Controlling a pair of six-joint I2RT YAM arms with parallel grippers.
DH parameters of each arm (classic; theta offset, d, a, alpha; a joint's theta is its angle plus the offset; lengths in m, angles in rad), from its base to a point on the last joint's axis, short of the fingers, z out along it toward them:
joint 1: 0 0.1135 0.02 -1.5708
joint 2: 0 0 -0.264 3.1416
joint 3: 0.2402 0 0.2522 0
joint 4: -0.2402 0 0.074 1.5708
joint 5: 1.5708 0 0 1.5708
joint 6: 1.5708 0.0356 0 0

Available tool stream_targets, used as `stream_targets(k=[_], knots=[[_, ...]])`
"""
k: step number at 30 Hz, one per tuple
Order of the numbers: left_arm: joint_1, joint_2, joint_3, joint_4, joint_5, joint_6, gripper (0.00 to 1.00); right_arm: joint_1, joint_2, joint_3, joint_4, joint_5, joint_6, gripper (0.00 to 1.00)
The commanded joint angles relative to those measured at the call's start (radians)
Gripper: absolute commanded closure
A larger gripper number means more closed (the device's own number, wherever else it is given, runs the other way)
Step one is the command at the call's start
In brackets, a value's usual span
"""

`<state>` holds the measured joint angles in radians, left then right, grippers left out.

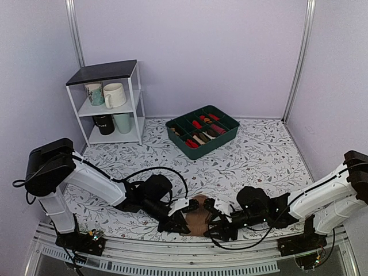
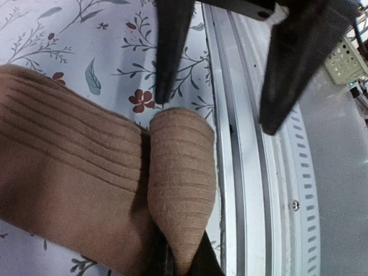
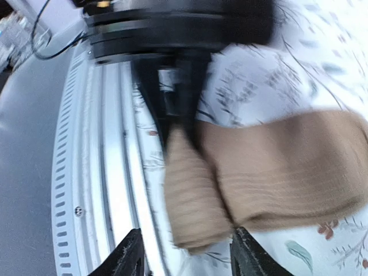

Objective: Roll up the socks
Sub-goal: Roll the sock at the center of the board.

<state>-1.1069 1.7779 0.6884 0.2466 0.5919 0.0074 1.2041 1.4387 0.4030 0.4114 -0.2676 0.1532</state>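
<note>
Tabletop (image 1: 259, 155) with a leaf-and-flower print fills the middle of the overhead view. A white shelf (image 1: 106, 72) holding mugs (image 1: 114, 95) stands at the upper left, and a green divided tray (image 1: 218, 144) of rolled socks sits just above center. My two arms reach in from the lower corners and meet at the bottom center, where the socks (image 1: 198, 221) lie as a tan-brown band close to the metal rail (image 2: 247, 172).

In my left wrist view the socks run from the left edge to a folded, ribbed end at center. My left gripper (image 2: 215, 115) is closed on that end.

My right gripper (image 3: 187, 230) is spread. Its two fingertips straddle the folded end at the bottom of that blurred view, and I cannot tell whether they touch it.
</note>
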Motion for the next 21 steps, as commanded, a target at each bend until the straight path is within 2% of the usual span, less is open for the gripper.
stream_targets(k=[1, 4, 9, 17, 21], knots=[[0.028, 0.071, -0.025, -0.150, 0.060, -0.061, 1.00, 0.121, -0.021, -0.014, 0.090, 0.217, -0.170, 0.46], [0.035, 0.086, -0.018, -0.162, 0.074, -0.072, 1.00, 0.183, 0.011, 0.021, 0.046, 0.302, -0.240, 0.45], [0.038, 0.101, 0.002, -0.184, 0.079, -0.066, 1.00, 0.219, 0.078, 0.062, 0.021, 0.380, -0.296, 0.44], [0.040, 0.111, 0.007, -0.190, 0.084, -0.060, 1.00, 0.228, 0.160, 0.100, 0.008, 0.414, -0.310, 0.44], [0.043, 0.117, 0.007, -0.186, 0.090, -0.058, 1.00, 0.230, 0.179, 0.102, -0.033, 0.395, -0.276, 0.47]])
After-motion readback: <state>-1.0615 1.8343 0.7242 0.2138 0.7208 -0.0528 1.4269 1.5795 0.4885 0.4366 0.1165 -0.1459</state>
